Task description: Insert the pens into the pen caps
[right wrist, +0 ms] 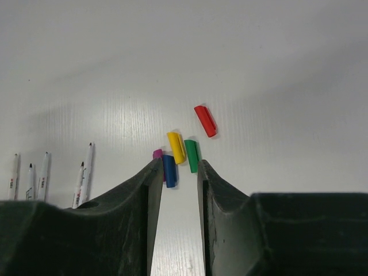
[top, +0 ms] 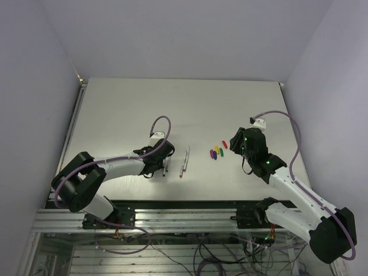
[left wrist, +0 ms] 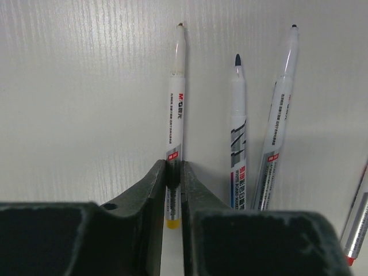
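Tight among bunched caps (right wrist: 176, 147); narrow gaps between pens (left wrist: 238, 144) lying side by side; wide bare table (top: 172, 103) beyond both.

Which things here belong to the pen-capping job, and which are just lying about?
Job: yellow-ended pen in left gripper, four other pens, five caps (blue, yellow, green, magenta, red), right gripper.
Lying about: purple cables, metal rail.
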